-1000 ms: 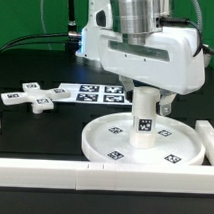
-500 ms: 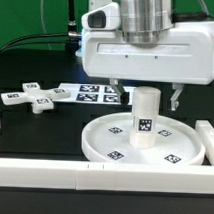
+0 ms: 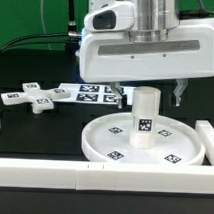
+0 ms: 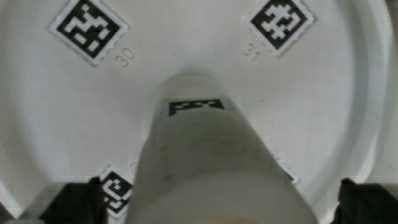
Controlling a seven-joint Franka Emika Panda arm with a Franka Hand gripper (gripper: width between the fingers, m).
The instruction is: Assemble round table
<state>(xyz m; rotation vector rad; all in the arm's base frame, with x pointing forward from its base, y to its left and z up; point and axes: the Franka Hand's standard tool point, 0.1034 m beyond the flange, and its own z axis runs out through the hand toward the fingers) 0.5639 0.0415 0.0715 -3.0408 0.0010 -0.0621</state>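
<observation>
- Your claw [image 3: 145,94] is still around the leg's top, jaws apart.
- Leg stands upright, unaided, in the disc [image 3: 94,140]: likely not fully screwed in; grip and turn it again next.

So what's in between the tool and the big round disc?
The short leg, standing upright on the disc, with its top inside the open tool. The exterior view shows it best.

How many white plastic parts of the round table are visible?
3. The large rimmed round disc lies in front; the short cylinder leg stands upright at its centre; the cross-shaped four-arm piece lies at the exterior view's left. The arm may hide others.
</observation>
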